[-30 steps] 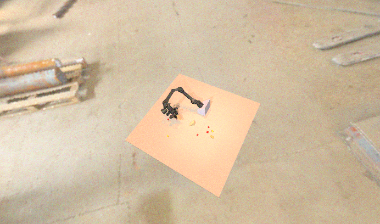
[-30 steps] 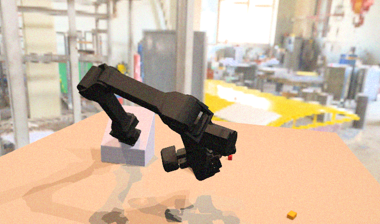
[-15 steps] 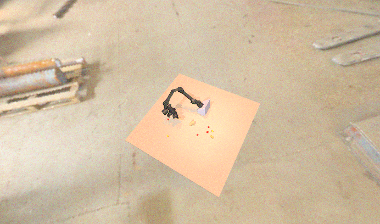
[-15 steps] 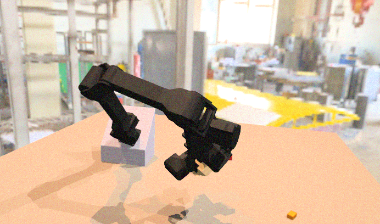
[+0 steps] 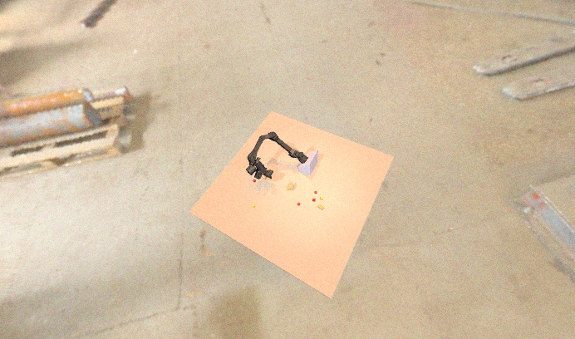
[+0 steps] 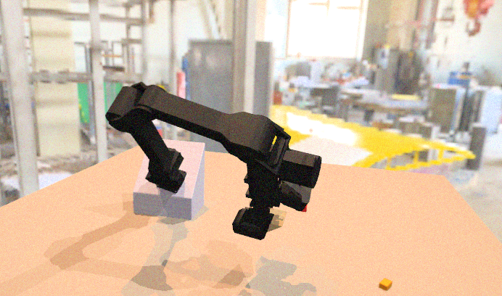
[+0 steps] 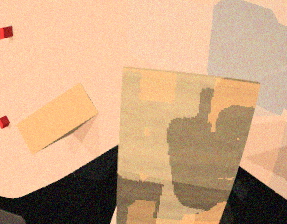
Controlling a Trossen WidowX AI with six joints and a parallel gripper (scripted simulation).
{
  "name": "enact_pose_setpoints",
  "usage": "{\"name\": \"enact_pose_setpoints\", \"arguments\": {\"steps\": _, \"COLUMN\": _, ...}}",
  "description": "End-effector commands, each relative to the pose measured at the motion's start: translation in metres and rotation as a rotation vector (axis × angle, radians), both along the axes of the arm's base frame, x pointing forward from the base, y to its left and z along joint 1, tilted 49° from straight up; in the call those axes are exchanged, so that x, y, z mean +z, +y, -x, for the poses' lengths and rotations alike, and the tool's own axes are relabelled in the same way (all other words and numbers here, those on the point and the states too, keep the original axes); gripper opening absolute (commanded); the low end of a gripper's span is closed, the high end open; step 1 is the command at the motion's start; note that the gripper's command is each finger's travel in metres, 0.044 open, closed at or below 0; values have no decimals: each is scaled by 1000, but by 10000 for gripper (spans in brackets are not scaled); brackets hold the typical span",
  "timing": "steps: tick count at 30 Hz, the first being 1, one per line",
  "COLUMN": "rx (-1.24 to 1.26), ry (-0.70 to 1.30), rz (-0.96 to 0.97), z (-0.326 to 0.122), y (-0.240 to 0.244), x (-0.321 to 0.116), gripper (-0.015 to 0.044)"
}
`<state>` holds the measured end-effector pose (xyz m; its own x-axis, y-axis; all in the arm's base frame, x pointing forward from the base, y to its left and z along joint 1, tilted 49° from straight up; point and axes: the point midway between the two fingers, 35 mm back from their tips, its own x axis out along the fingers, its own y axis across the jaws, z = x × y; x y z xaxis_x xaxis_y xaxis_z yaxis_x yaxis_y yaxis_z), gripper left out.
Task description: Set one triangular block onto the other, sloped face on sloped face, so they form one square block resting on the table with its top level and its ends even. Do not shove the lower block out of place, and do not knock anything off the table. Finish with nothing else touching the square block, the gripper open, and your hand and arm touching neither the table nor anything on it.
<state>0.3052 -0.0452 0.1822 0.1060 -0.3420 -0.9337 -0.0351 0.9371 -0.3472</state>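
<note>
My gripper [image 5: 265,176] [image 6: 271,217] [image 7: 171,160] is shut on one tan triangular block [image 7: 144,115], which fills the middle of the wrist view and has arm shadows across its face. Black fingers show on both sides of it, and the hand is above the table. The other tan triangular block [image 5: 291,186] [image 7: 56,119] lies on the table, away from the gripper, at the left in the wrist view. Its sloped face is hard to make out. In the exterior view the hand hides most of the blocks.
The table [image 5: 323,253] [image 6: 337,257] bears several small red cubes [image 5: 298,203] [image 7: 5,32], small yellow pieces [image 5: 253,205] [image 6: 385,284] and a small tan bar [image 5: 320,206]. One red cube [image 5: 254,180] lies near the hand. The arm's base sits on a lilac wedge [image 5: 308,167] [image 6: 197,191].
</note>
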Motion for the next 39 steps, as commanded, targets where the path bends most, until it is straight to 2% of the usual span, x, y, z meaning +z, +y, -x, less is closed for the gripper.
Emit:
{"name": "enact_pose_setpoints", "arguments": {"steps": 1, "rx": 123, "ry": 48, "rz": 43, "z": 0, "y": 1, "x": -1, "gripper": 0}}
{"name": "enact_pose_setpoints", "arguments": {"steps": 39, "rx": 1240, "ry": 652, "rz": 410, "z": -2, "y": 8, "x": -1, "gripper": 0}}
